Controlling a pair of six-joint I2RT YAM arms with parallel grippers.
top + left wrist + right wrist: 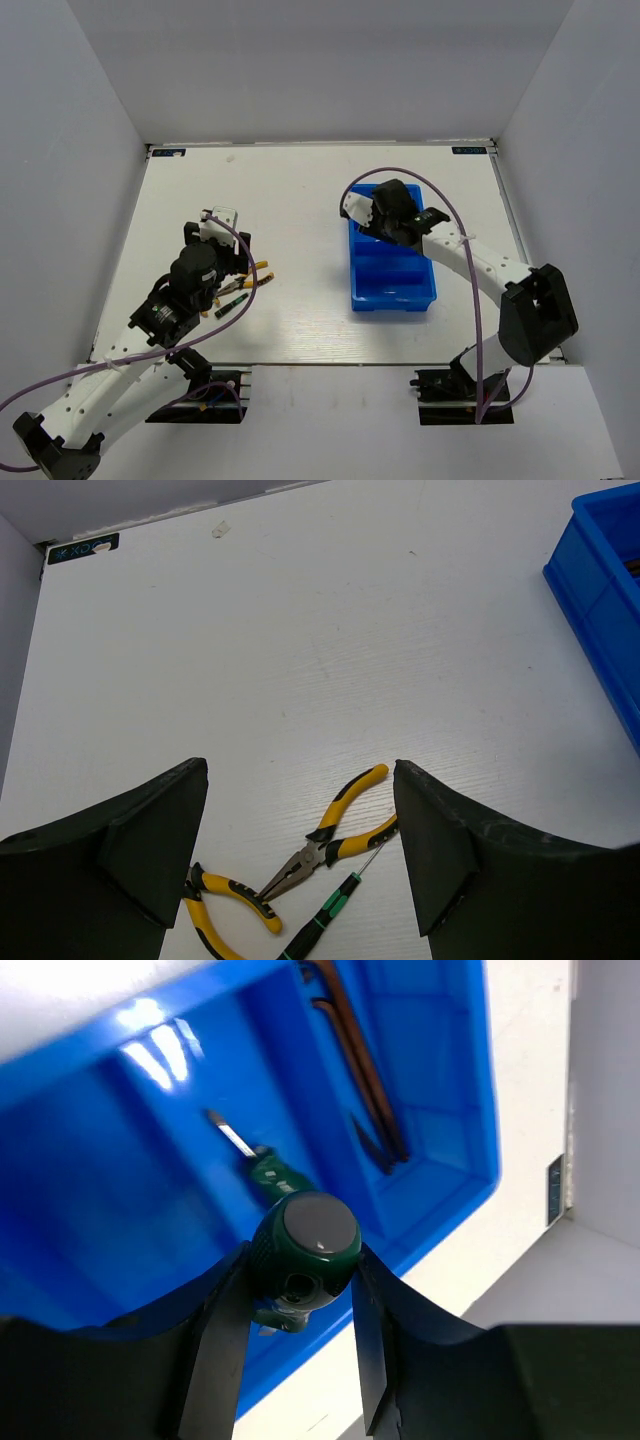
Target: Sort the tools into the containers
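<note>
My right gripper (300,1256) is shut on a stubby green-handled screwdriver (305,1240) and holds it over the blue tray (120,1210). A green collar and metal blade (232,1136) show just beyond the handle. Dark hex keys (362,1090) lie in the neighbouring compartment. In the top view the right gripper (386,214) is over the tray's (392,292) far end. My left gripper (300,770) is open and empty above two yellow-handled pliers (340,830) (225,908) and a slim dark-green tool (325,915) on the table. In the top view the left gripper (230,262) is beside them.
The tray's corner (605,600) shows at the right of the left wrist view. White walls enclose the table on three sides. A purple cable (400,172) arcs over the right arm. Small labels sit at the table's far corners (85,550).
</note>
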